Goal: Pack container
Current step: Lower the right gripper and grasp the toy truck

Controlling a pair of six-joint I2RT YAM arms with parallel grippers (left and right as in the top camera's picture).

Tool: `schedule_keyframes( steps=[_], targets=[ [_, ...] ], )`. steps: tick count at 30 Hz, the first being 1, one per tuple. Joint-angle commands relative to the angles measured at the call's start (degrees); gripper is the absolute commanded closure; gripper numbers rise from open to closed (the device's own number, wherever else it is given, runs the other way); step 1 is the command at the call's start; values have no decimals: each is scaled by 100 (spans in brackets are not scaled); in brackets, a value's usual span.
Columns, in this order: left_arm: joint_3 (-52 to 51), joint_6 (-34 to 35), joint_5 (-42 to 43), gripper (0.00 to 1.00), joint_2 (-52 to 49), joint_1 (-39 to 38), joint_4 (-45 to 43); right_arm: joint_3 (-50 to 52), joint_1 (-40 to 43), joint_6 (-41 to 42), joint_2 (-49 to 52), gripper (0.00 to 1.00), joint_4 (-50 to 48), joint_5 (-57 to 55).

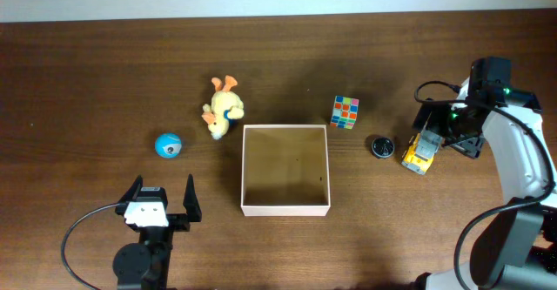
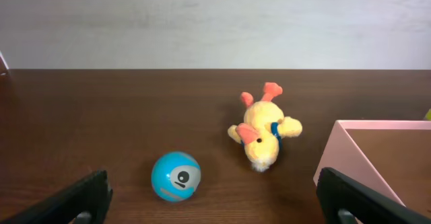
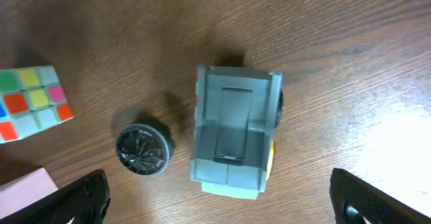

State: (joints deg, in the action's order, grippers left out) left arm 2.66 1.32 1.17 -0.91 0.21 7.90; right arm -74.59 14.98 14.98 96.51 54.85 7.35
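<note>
The container (image 1: 285, 209), a square cream-walled box with a tan floor, stands empty at mid-table; its wall shows in the left wrist view (image 2: 350, 146). My left gripper (image 1: 163, 199) is open and empty at the front left, with a blue ball (image 2: 176, 176) just ahead between its fingers (image 2: 215, 207). My right gripper (image 1: 444, 131) is open above a yellow and grey toy truck (image 3: 232, 140), its fingers (image 3: 219, 200) wide apart on either side and not touching it. The truck sits at the right (image 1: 419, 152).
A yellow plush duck (image 1: 223, 109) lies left of the container's far corner, and the blue ball (image 1: 169, 145) further left. A colour cube (image 1: 345, 111) and a small black wheel (image 1: 382, 146) lie between the container and the truck.
</note>
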Motion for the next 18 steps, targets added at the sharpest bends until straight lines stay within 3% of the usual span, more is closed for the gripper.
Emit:
schedule_keyframes(
  steps=[1,18],
  targets=[
    [-59,35,81,1,24,39,-17,-42,52,83,37,1,13,-293],
    [-59,35,81,1,24,39,-17,691,42,7,352,3,-608,-304]
  ],
)
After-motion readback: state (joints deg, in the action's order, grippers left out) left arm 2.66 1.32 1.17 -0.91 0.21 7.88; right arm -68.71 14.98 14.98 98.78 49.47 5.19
